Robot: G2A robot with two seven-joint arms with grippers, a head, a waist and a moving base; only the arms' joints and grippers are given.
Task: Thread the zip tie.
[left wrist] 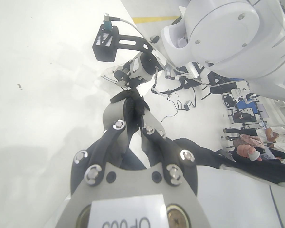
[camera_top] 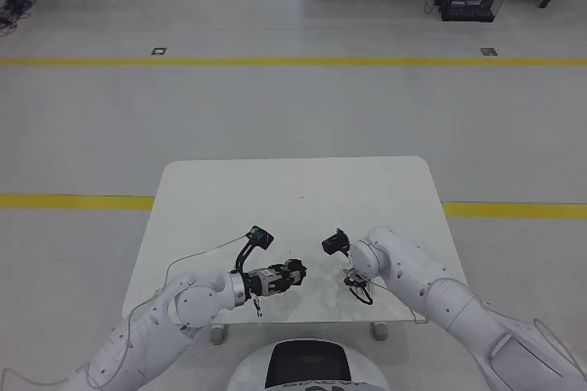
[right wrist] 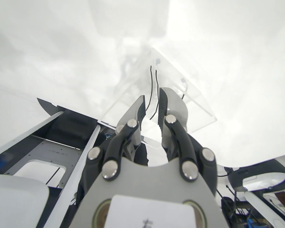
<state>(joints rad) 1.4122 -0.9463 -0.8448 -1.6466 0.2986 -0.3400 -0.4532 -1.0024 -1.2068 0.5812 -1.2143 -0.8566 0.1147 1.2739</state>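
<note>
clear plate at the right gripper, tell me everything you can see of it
The clear plate looks like transparent plastic: flat, straight-edged, with square corners and two small dark spots. Thin black strands curve across it. It lies just beyond the right gripper, against the white table; whether it touches either is unclear.

We see a white rectangular table (camera_top: 274, 186) with rounded corners in the middle of the top view, its long edges running across the frame. Its top is smooth, pale and matt. A few small dark specks (left wrist: 19, 86) mark the surface at the left of the left wrist view. Just right of centre in the right wrist view, a flat clear plastic plate (right wrist: 197, 112) with small holes sits against the tabletop. We cannot tell whether it rests on it.
</note>
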